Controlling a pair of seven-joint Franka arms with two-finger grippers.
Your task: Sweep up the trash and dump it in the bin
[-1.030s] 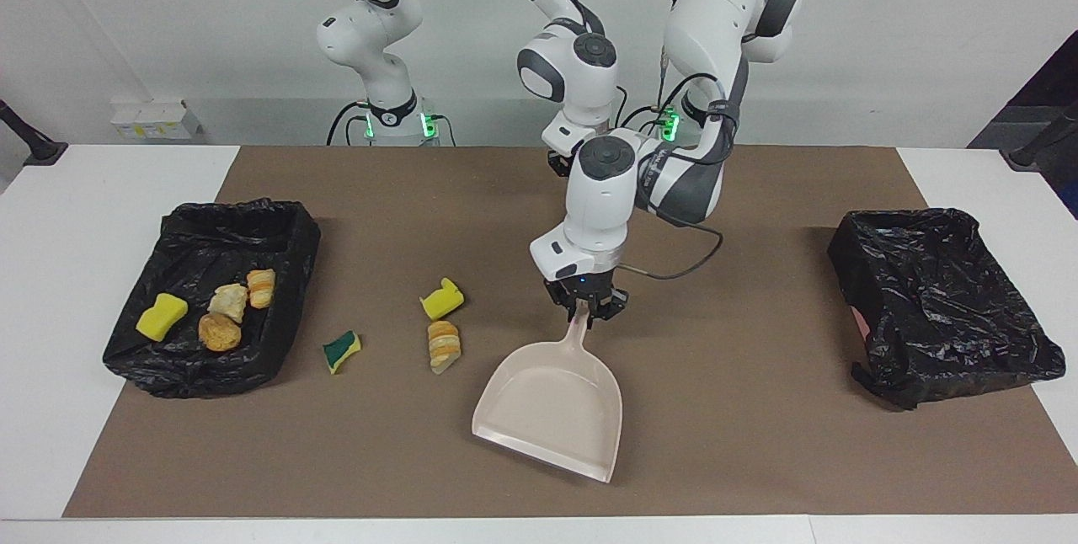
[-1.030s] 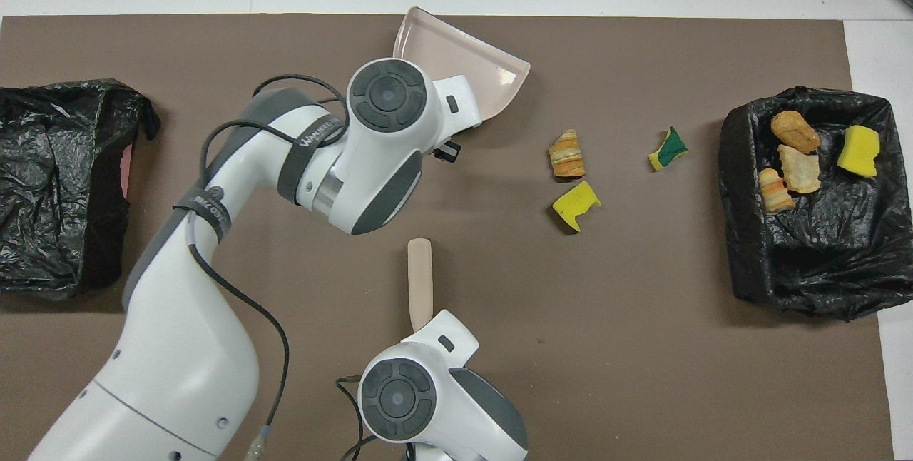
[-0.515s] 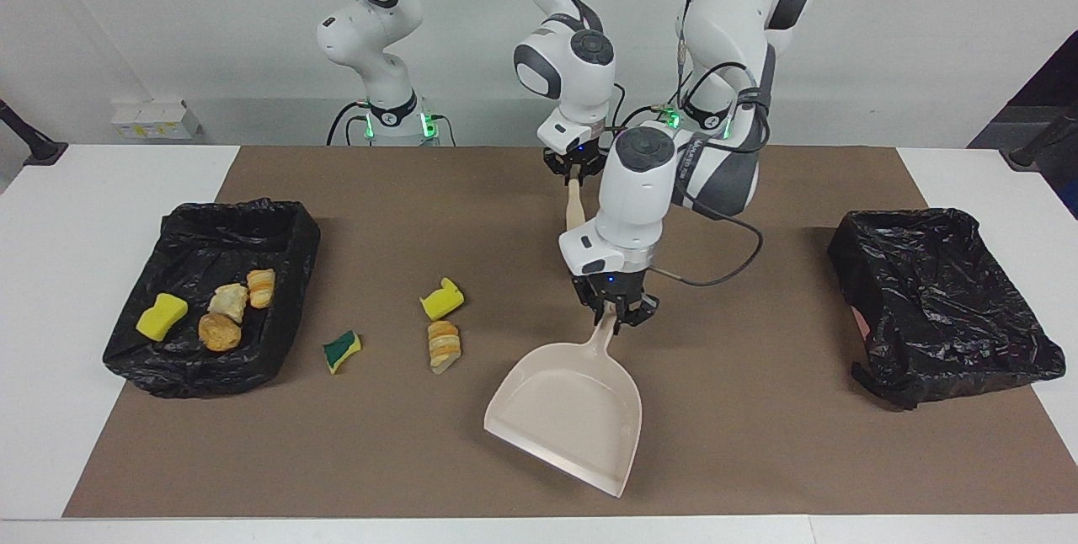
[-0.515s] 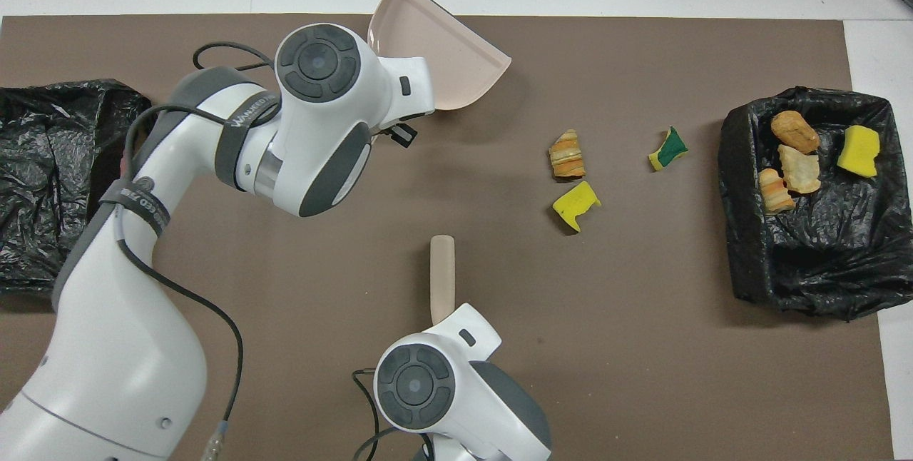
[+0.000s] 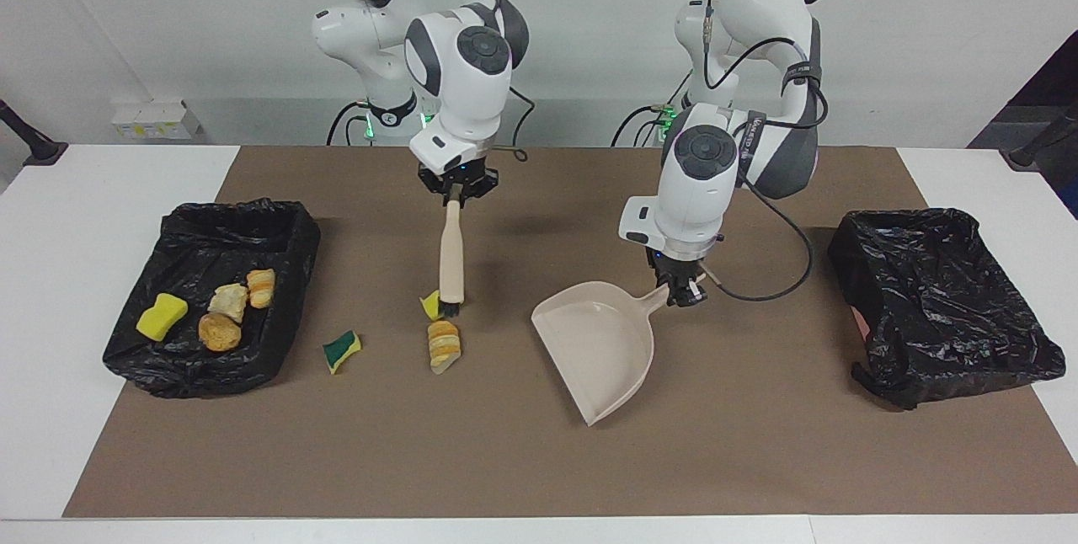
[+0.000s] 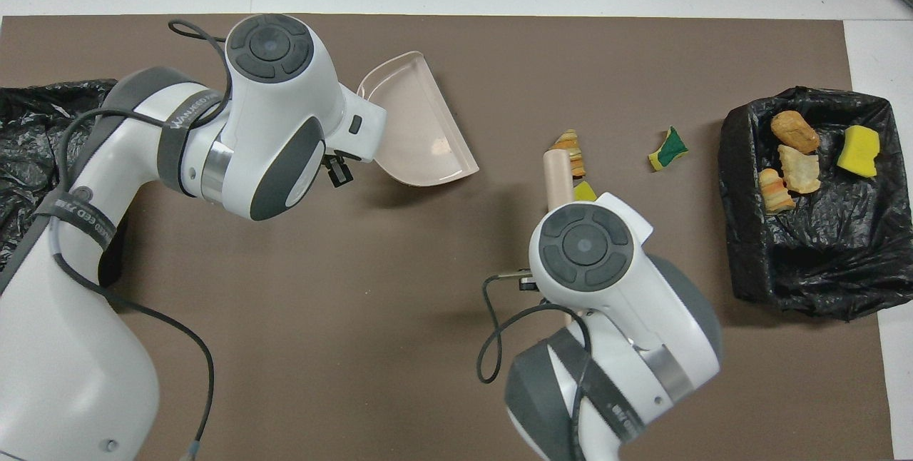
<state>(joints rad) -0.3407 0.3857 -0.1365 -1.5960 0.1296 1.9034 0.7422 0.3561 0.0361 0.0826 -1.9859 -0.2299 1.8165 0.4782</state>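
Brown matting (image 5: 758, 460) covers most of the white desk (image 5: 76, 190), leaving bare white strips at both ends and along the edge farthest from the robots; a plain pale wall (image 5: 909, 30) rises at the robots' end. One black-lined bin (image 5: 278, 228) sits at the right arm's end of the desk and holds four pieces of trash (image 5: 221, 331). Three more scraps (image 5: 443, 344) lie on the mat beside it toward the centre. A second black-lined bin (image 5: 943, 291) sits at the left arm's end. The right claw (image 5: 456, 190) is clenched on the handle of a brush (image 5: 451, 253), which is held roughly level in the air, pointing away from the robots. The left claw (image 5: 680, 290) is clenched on the handle of the beige dustpan (image 5: 600, 340), near the mat's centre.
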